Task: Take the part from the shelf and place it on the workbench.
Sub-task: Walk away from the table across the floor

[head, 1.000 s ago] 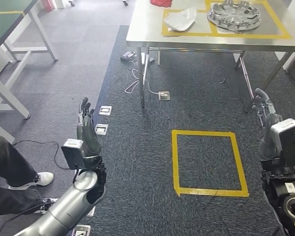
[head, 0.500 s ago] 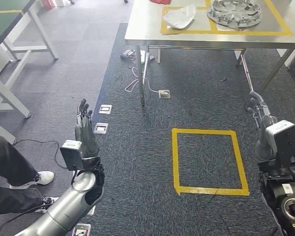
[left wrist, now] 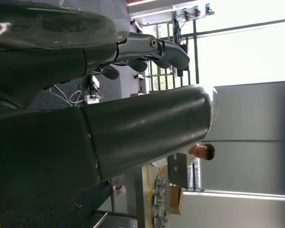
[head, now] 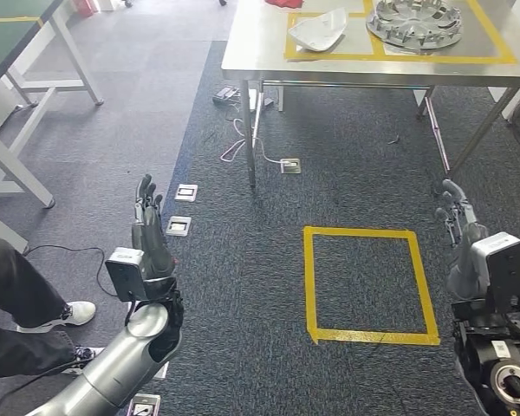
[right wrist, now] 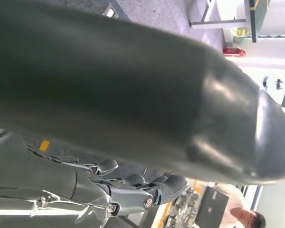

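Part [head: 412, 22]: round, silver-grey, spoked and ribbed like a wheel cover, lying flat on the tabletop [head: 257, 48] at the upper right of the head frame, inside a yellow taped outline. Its top edge is cut by the frame. In the left wrist view it appears edge-on [left wrist: 159, 202] low in the picture, beside a brown box [left wrist: 176, 199].

White shell [head: 319, 30]: curved, pale piece just beside the part to its left, in its own taped rectangle, apart from it. A red item [head: 283, 3] sits at the top edge behind it.

Left hand [head: 152, 227]: lower left of the head frame, raised above the dark carpet, fingers straight and close together pointing up the frame, holding nothing. The left wrist view shows thumb [left wrist: 152, 128] and fingers [left wrist: 159, 47] apart with nothing between. Silver forearm comes in from the bottom left corner.

Right hand [head: 458, 224]: right edge of the head frame, over the carpet, fingers lightly bent and spread, empty. Well apart from the tabletop and part.

Floor: yellow tape square [head: 367, 286] on the carpet between the two hands, lower centre. Cables [head: 244, 147] trail under the tabletop's leg. Person's leg and white shoe [head: 74, 315] at the left edge. A person sits in the background of the wrist views [left wrist: 202, 153].
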`<state>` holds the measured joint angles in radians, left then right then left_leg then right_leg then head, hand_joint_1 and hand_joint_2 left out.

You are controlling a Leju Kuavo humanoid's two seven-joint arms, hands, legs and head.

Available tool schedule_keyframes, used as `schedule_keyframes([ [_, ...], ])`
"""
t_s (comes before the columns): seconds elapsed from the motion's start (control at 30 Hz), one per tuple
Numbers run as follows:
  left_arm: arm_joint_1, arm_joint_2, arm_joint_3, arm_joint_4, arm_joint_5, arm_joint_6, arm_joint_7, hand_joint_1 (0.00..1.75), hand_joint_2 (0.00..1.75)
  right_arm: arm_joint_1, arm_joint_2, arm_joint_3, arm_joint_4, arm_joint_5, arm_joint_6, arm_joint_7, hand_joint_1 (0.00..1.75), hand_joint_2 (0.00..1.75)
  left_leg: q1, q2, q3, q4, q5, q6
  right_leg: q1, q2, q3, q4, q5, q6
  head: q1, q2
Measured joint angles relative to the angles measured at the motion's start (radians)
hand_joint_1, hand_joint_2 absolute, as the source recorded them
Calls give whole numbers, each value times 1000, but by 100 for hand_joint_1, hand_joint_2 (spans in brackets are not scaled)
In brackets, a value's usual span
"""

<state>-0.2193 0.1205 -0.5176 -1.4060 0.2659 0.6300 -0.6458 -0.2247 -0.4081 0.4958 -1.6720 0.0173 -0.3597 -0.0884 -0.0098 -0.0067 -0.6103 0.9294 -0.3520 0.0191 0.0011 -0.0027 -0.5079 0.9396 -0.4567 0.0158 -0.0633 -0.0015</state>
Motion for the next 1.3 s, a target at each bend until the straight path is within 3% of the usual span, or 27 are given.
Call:
schedule_keyframes([
  [0.3, 0, 0, 0, 0, 0, -1, 0, 0, 0, 36, 19, -8, 3, -30, -8, -19, 0, 0, -3, 0, -2, 9, -8, 10, -2, 0, 2, -1, -2, 5, -3, 0],
  [0.43, 0, 0, 1, 0, -1, -1, 0, 0, 0, 41, 26, -13, 6, -39, -7, -26, 0, 0, -3, 0, -3, 10, -13, 19, -2, 0, 5, -4, -6, 12, -4, 0],
  [0.5, 0, 0, 1, -2, -2, -1, 0, 0, 0, 43, 27, -17, 6, -40, -7, -27, 0, 0, 4, 1, 10, -7, -11, 21, -2, 0, 4, 10, -18, 18, -3, 0],
  [0.57, -1, -1, 1, -3, -2, -1, 0, 0, 0, 45, 27, -21, 7, -42, -7, -28, 0, 0, 13, 5, 24, -22, -8, 23, -5, 2, -36, 96, -64, 28, 1, 0],
  [0.63, 0, -2, 1, -4, -3, 0, 0, 0, 0, 50, 27, -22, 9, -45, -5, -29, 0, 0, 14, 11, 27, -23, -11, 25, -12, 2, -113, 237, -117, 39, 9, 0],
  [0.67, 1, -2, 1, -4, -3, 0, 0, 0, 0, 53, 27, -22, 10, -47, -4, -29, 0, 0, 16, 14, 28, -21, -14, 23, -17, 2, -143, 281, -122, 45, 12, 0],
  [0.7, 3, -2, 1, -4, -3, 0, 1, 0, 0, 55, 28, -22, 12, -48, -1, -30, 0, 0, 18, 17, 29, -18, -18, 20, -23, 1, -156, 288, -107, 51, 13, 0],
  [0.73, 3, -2, 1, -4, -4, 0, 1, 0, 0, 56, 28, -23, 13, -49, 1, -31, 0, 0, 23, 21, 29, -11, -23, 14, -28, -3, -147, 253, -73, 57, 14, 0],
  [0.8, 4, -2, 1, -4, -4, 0, 1, 0, 0, 55, 29, -23, 16, -49, 6, -33, 0, 0, 30, 29, 29, 9, -39, 0, -34, -26, -96, 121, 4, 70, 19, 0],
  [0.87, 5, -2, 1, -5, -5, 0, 2, 0, 0, 55, 32, -23, 18, -51, 9, -36, 0, 0, 29, 38, 26, 31, -52, -16, -33, -38, -66, 45, 32, 61, 26, 0],
  [0.93, 6, -2, 1, -6, -6, 0, 3, 0, 0, 55, 34, -23, 19, -55, 11, -39, 0, 0, 27, 49, 26, 36, -56, -28, -28, -23, -69, 42, 29, 39, 26, 0],
  [1.0, 6, -1, 2, -7, -7, 1, 4, 0, 0, 54, 35, -24, 19, -58, 12, -42, 0, 0, 30, 53, 26, 43, -66, -37, -28, -8, -71, 43, 31, 23, 22, 0],
  [1.07, 7, -1, 2, -8, -8, 1, 4, 0, 0, 54, 38, -26, 19, -59, 13, -43, 0, 0, 33, 37, -7, 122, -116, -44, -29, 6, -70, 40, 35, 11, 15, 0],
  [1.13, 10, 0, 2, -8, -8, 2, 4, 0, 0, 54, 40, -27, 19, -60, 13, -44, 0, 0, 32, 20, -76, 265, -180, -44, -26, 22, -72, 40, 36, 4, 5, 0],
  [1.17, 12, 0, 2, -8, -8, 2, 4, 0, 0, 55, 41, -28, 20, -60, 13, -44, 0, 0, 32, 16, -104, 319, -196, -42, -23, 32, -73, 40, 36, 2, 1, 0],
  [1.2, 14, 0, 2, -8, -8, 2, 5, 0, 0, 55, 41, -28, 20, -60, 14, -44, 0, 0, 31, 14, -116, 338, -192, -38, -21, 43, -73, 40, 36, 1, -2, 0],
  [1.23, 15, 0, 2, -8, -8, 2, 5, 0, 0, 56, 42, -29, 20, -60, 14, -44, 0, 0, 28, 11, -108, 316, -170, -31, -18, 55, -72, 40, 36, 1, -5, 0],
  [1.3, 15, 1, 2, -9, -8, 2, 5, 0, 0, 55, 43, -31, 21, -61, 15, -44, 0, 0, 21, -15, -48, 182, -99, -9, -15, 79, -70, 40, 37, 1, -11, 0],
])
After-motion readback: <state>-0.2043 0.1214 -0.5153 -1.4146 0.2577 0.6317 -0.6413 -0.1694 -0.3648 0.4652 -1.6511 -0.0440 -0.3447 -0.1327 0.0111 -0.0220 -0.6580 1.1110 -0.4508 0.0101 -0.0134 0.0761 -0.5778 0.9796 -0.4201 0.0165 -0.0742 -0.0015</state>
